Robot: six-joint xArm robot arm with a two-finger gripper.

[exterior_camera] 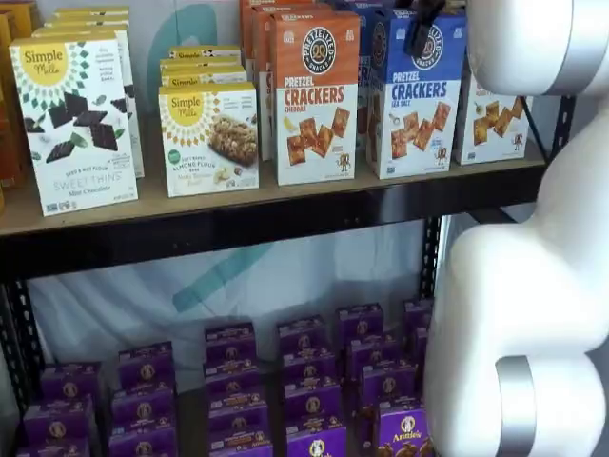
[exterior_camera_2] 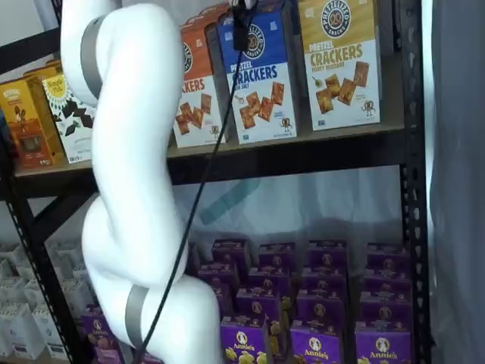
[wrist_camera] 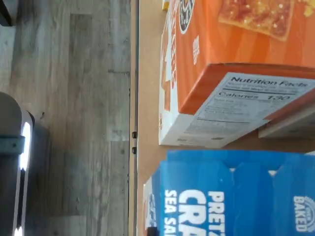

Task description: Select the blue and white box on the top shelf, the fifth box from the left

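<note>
Blue and white box (exterior_camera: 416,95) stands upright on the top shelf (exterior_camera: 285,224), long axis vertical, printed face forward, between an orange cheddar box (exterior_camera: 316,95) and a yellow-topped box (exterior_camera_2: 339,61). White arm (exterior_camera_2: 132,189) reaches up; the gripper (exterior_camera: 423,27) shows one dark finger against the box's top, opening impossible to judge.

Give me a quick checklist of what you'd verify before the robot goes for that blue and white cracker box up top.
1. Target stands upright on the top shelf: the blue and white box, ok.
2. Gripper is near the target: black fingers hang over the box's upper part in both shelf views, ok.
3. Fingers open: no gap plainly shows, cannot tell.
4. Fingers already closed on the box: cannot tell.
5. Neighbours leave room: the orange cheddar box stands close beside it, cannot tell.
6. Wrist view shows the target's blue top: ok.
</note>
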